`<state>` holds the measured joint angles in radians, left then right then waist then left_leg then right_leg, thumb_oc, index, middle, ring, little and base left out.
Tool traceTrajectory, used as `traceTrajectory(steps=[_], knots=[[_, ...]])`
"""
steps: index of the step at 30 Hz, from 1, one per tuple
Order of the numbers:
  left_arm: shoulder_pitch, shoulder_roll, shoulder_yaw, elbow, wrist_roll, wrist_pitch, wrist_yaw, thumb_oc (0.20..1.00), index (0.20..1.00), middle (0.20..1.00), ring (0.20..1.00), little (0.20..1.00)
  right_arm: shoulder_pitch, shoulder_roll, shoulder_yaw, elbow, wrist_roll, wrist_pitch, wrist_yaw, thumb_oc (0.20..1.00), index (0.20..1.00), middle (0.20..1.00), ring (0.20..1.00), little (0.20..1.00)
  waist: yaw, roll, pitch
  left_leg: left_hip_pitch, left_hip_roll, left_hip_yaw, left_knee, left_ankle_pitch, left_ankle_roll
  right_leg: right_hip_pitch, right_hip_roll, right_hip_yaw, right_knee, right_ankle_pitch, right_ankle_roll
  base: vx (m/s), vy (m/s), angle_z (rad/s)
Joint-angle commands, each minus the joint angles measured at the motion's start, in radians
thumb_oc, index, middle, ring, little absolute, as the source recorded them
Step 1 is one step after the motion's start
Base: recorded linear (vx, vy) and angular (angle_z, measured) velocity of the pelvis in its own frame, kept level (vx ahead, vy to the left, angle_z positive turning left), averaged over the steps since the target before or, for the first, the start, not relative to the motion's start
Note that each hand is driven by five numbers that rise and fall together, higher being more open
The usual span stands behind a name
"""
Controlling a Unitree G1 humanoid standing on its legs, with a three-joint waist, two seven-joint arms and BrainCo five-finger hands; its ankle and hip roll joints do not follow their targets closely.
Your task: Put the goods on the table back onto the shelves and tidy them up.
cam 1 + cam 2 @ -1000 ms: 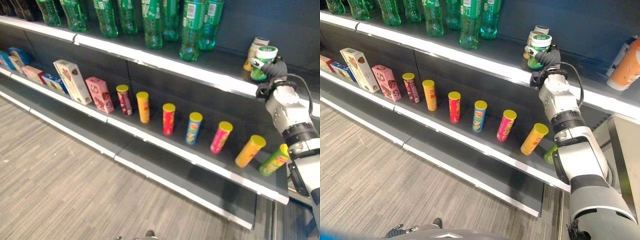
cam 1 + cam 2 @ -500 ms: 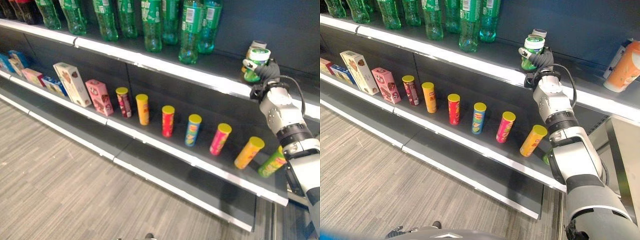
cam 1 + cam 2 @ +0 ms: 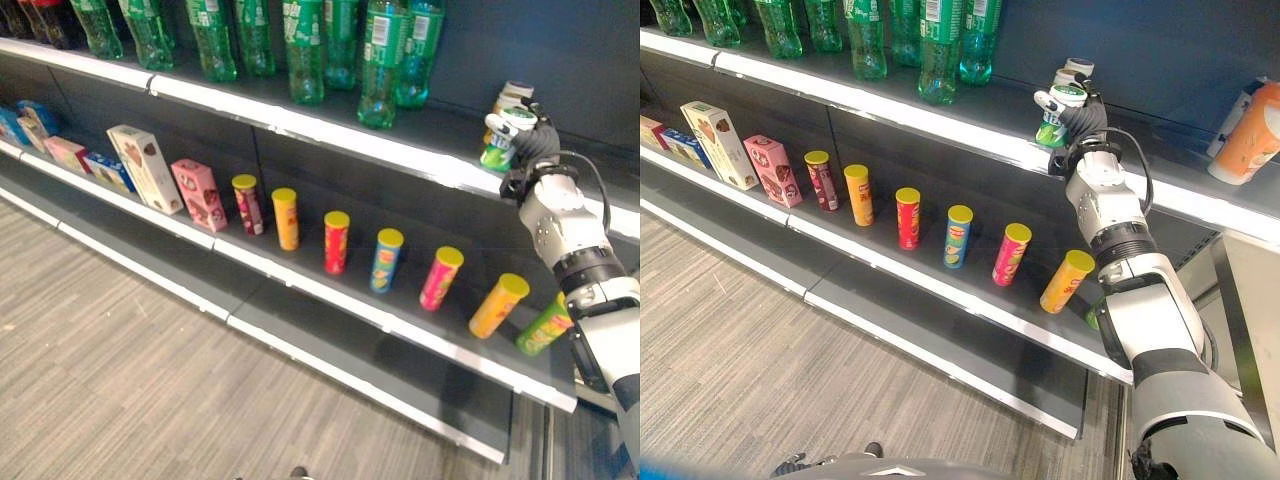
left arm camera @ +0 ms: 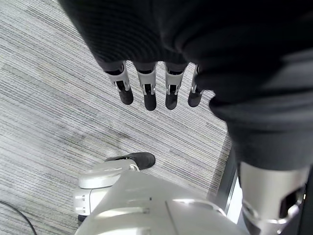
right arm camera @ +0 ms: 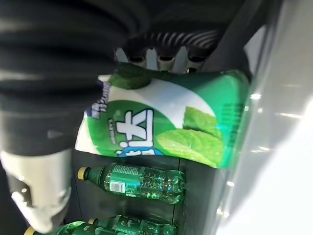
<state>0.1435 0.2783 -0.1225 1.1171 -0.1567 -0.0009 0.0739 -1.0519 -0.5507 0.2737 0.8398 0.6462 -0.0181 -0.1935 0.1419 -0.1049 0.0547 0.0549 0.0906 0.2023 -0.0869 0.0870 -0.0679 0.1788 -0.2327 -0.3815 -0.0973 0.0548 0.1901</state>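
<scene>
While the right hand (image 3: 1081,118) opened its fingers around the tilted green jar (image 3: 1052,118), releasing might topple it off the upper shelf (image 3: 970,125).

Green-and-white canister (image 3: 1055,113), white lid, tilted rightward, released by the right robot hand (image 3: 1083,118) on the upper shelf (image 3: 970,125), just before a similar upright canister (image 3: 1076,69).

Grey striped carpet floor (image 3: 120,350) extending below and in front of the lowest dark shelf (image 3: 360,370).
</scene>
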Motion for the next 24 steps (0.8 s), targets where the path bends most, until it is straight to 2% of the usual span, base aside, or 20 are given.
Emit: traceTrajectory(steps=[1,8,14,16,21,22,23,24], knots=[[-0.061,0.019,-0.034,0.063,-0.047,-0.013,0.016,1.0,1.0,1.0,1.0,1.0,-0.15,-0.015,0.038,0.027,-0.009,-0.044,-0.006,1.0,1.0,1.0,1.0,1.0,0.022,-0.019,0.018,0.024,0.028,-0.011,0.036,-0.099,-0.032,-0.012,-0.016,0.001,0.054,-0.047,-0.009,0.0,0.0,0.0],[-0.056,0.018,-0.024,0.057,-0.05,-0.012,0.018,1.0,1.0,1.0,1.0,1.0,-0.131,-0.079,0.033,-0.092,-0.055,-0.068,-0.034,1.0,1.0,1.0,1.0,1.0,0.01,-0.019,0.018,0.029,0.027,-0.009,0.035,-0.102,-0.031,-0.013,-0.017,0.005,0.055,-0.043,-0.007,0.0,0.0,0.0],[-0.05,0.01,-0.001,0.058,-0.043,-0.01,0.033,1.0,1.0,1.0,1.0,1.0,-0.075,-0.199,0.006,-0.366,-0.165,-0.11,-0.088,1.0,1.0,1.0,1.0,1.0,-0.021,-0.02,0.017,0.036,0.028,0.001,0.034,-0.108,-0.03,-0.019,-0.019,0.015,0.054,-0.042,-0.005,0.0,0.002,-0.01],[-0.05,0.002,0.018,0.058,-0.028,-0.011,0.045,1.0,1.0,1.0,1.0,1.0,-0.001,-0.277,-0.06,-0.535,-0.253,-0.137,-0.133,1.0,1.0,1.0,1.0,1.0,-0.049,-0.017,0.014,0.042,0.03,0.011,0.035,-0.115,-0.028,-0.022,-0.02,0.026,0.054,-0.041,-0.003,0.0,0.016,-0.07],[-0.054,-0.003,0.027,0.056,-0.009,-0.01,0.048,1.0,1.0,1.0,1.0,1.0,0.113,-0.322,-0.147,-0.676,-0.288,-0.147,-0.141,1.0,1.0,1.0,1.0,1.0,-0.068,-0.016,0.012,0.048,0.032,0.023,0.035,-0.12,-0.026,-0.028,-0.02,0.038,0.055,-0.041,-0.001,0.0,0.014,-0.16],[-0.051,-0.016,0.036,0.044,0.0,-0.011,0.049,1.0,1.0,1.0,1.0,1.0,0.196,-0.346,-0.214,-0.755,-0.292,-0.168,-0.138,1.0,1.0,1.0,1.0,1.0,-0.089,-0.01,0.012,0.052,0.032,0.03,0.036,-0.123,-0.025,-0.032,-0.02,0.044,0.054,-0.04,0.001,0.01,0.016,-0.21],[-0.05,-0.013,0.033,0.044,0.0,-0.01,0.049,1.0,1.0,1.0,1.0,1.0,0.207,-0.346,-0.224,-0.762,-0.293,-0.166,-0.137,1.0,1.0,1.0,1.0,1.0,-0.086,-0.013,0.011,0.052,0.032,0.031,0.036,-0.124,-0.025,-0.032,-0.019,0.045,0.054,-0.04,0.001,0.02,0.044,-0.18],[-0.047,-0.022,0.036,0.034,0.02,-0.017,0.042,1.0,1.0,1.0,1.0,1.0,0.363,-0.362,-0.337,-0.873,-0.248,-0.203,-0.093,1.0,1.0,1.0,1.0,1.0,-0.108,-0.01,0.012,0.055,0.031,0.044,0.037,-0.128,-0.023,-0.042,-0.021,0.058,0.054,-0.036,0.005,0.01,0.038,-0.26]])
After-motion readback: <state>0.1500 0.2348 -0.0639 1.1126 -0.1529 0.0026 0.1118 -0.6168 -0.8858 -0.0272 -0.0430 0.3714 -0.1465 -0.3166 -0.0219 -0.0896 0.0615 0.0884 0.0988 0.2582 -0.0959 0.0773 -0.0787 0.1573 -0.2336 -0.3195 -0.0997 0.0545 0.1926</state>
